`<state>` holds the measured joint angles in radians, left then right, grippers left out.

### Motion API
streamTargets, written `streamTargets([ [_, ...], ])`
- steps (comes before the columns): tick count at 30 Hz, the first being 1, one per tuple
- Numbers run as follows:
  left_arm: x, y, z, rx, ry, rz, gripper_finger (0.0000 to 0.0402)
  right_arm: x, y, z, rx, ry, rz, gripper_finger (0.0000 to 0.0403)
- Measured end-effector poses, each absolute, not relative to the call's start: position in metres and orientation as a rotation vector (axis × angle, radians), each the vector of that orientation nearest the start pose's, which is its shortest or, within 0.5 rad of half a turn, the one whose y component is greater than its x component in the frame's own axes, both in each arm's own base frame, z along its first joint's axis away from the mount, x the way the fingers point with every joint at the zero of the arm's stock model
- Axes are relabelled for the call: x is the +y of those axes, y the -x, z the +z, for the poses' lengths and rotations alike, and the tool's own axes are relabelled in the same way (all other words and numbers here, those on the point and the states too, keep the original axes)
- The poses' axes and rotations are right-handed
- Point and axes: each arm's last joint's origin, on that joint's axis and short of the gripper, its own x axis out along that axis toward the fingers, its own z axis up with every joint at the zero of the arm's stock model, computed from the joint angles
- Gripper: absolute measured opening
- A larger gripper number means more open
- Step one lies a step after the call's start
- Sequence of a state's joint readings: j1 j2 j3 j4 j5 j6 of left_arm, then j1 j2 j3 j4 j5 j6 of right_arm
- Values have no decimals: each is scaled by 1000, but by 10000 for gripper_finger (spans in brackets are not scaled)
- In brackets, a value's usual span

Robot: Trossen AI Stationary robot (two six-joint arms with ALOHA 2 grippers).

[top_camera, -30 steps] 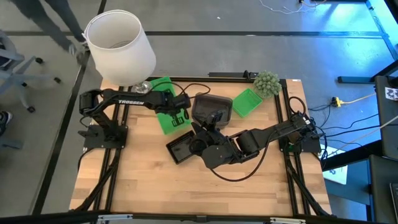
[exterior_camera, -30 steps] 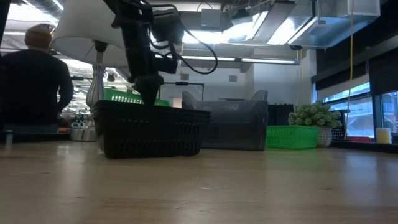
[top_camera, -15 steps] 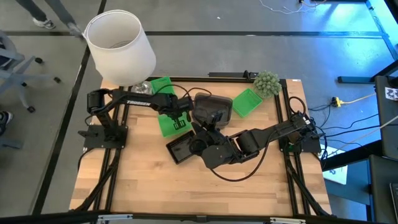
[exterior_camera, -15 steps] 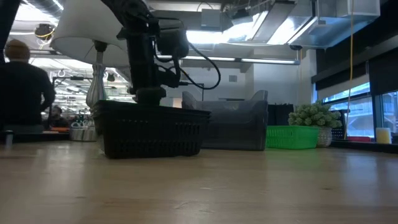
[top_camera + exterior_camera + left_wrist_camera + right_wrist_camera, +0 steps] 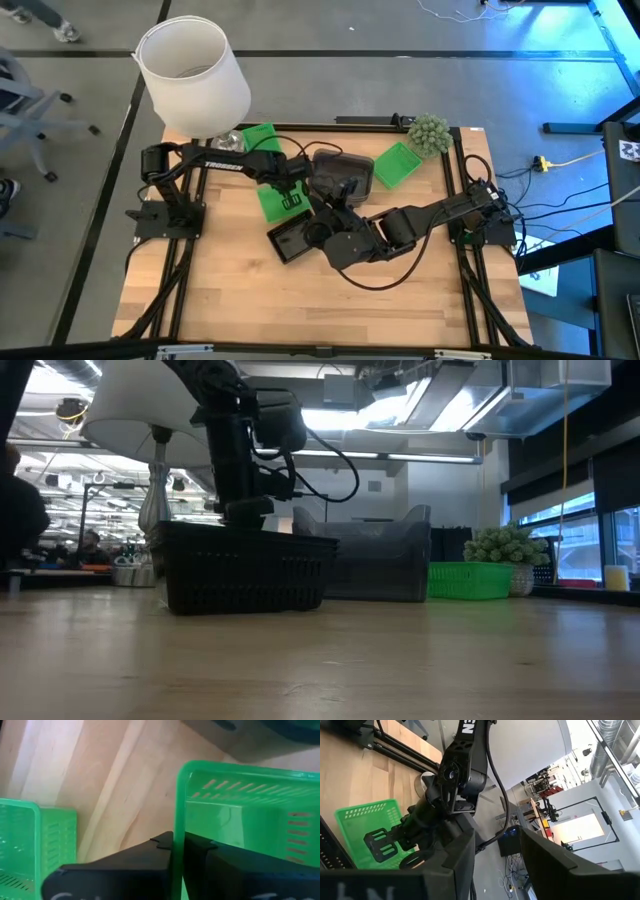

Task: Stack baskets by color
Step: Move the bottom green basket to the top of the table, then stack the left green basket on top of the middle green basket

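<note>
Item: green basket (image 5: 240, 815), wall pinched in my left gripper (image 5: 177, 845) (fingers either side of the rim). Right gripper (image 5: 330, 205): partly open, over the black basket (image 5: 292, 240).

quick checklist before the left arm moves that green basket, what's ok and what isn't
1. Left gripper pinched on the green basket rim: ok.
2. Basket lifted off the table: cannot tell.
3. Second green basket close beside it: ok.
4. Third green basket near the plant, untouched: ok.
5. Right gripper open, nothing between the fingers: ok.
6. Right arm close beside the left gripper, path tight: not ok.
</note>
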<state>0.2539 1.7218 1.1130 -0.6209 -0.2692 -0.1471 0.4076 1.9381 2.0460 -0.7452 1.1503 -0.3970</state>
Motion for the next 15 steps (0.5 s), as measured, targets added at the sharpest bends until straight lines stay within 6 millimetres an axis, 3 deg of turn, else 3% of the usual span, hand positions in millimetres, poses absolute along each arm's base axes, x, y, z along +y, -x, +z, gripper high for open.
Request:
streamTargets([
  [9,89,-315,183,1208,115,543,64,141,-392,389,609,830,-625,162],
  [15,89,-310,198,1152,120,582,67,141,-392,389,609,829,-625,162],
])
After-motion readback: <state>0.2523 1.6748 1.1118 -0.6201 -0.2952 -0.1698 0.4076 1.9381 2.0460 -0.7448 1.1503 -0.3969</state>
